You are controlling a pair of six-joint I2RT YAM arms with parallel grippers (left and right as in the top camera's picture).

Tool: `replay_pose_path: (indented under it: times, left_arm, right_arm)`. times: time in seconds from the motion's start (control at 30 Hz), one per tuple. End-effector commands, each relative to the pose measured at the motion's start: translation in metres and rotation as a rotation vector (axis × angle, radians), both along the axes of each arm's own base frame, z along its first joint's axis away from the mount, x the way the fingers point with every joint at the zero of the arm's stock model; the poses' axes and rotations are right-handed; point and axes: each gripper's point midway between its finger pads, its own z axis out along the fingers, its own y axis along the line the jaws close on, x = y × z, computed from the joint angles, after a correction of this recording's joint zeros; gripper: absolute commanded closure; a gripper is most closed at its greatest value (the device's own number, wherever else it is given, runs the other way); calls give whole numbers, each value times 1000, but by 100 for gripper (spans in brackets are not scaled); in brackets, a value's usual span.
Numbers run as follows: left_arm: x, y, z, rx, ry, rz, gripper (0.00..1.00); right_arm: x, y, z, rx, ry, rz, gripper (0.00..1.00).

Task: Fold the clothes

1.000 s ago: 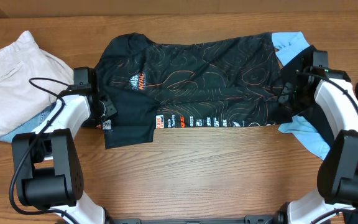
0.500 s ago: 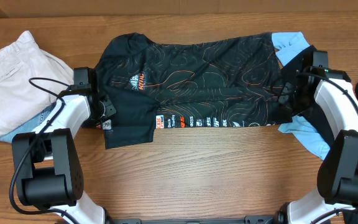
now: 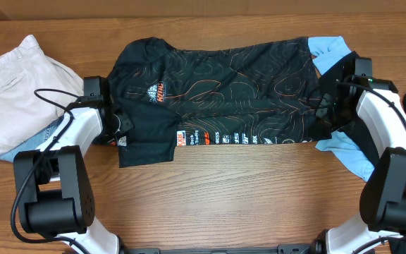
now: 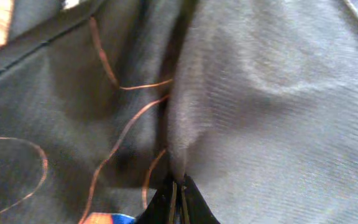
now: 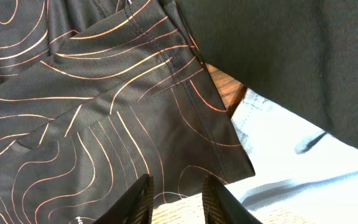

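Bright, even light; left-wrist jersey (image 4: 260,93) blurred (too close).

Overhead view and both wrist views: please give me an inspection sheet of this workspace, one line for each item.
surface: wooden table, its grain showing in front of the clothes.
job's things: black jersey with orange lines, spread across the middle; light-blue garment under its right end; plain black garment beside that.
clutter: cream garment at the left, lying over a light-blue cloth.
grippers: left gripper shut, pinching a fold of the jersey; right gripper open at the jersey's hem corner.
cables: black cable looping above the left arm.
surroundings: nothing seen.
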Motion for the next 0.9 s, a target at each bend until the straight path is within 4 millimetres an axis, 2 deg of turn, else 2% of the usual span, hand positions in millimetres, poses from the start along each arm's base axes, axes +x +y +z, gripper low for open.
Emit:
replay_pose_path:
  times: [0.0,0.1,0.2,0.23,0.33,0.63,0.77,0.83,0.87]
  left_arm:
    - [19,-15,14,-72,-59,-87,96]
    - [38,-27,44,-126,-147,-142,96]
    - [52,-26,71,-117,-224,-149,96]
    - [60,-25,87,-109,-267,-152,96]
    - [72,-24,109,-99,-334,-156,96]
    - [91,-21,123,-86,-422,-133,96]
    - [90,-21,122,-95,-413,-120,95]
    - [87,-21,120,-93,-400,-119,89]
    - [87,-21,119,-91,-396,-117,78]
  right_arm:
    - [1,-1,0,-6,-3,2,70]
    - [1,-1,0,-6,-2,2,70]
    - [1,-1,0,-6,-3,2,70]
    - [1,-1,0,-7,-3,2,70]
    - [2,-1,0,-7,-7,2,71]
    - [3,-1,0,-8,-12,2,70]
    - [4,-1,0,-8,-15,2,71]
    - [4,-1,1,-8,-16,2,70]
    - [4,-1,0,-8,-17,2,70]
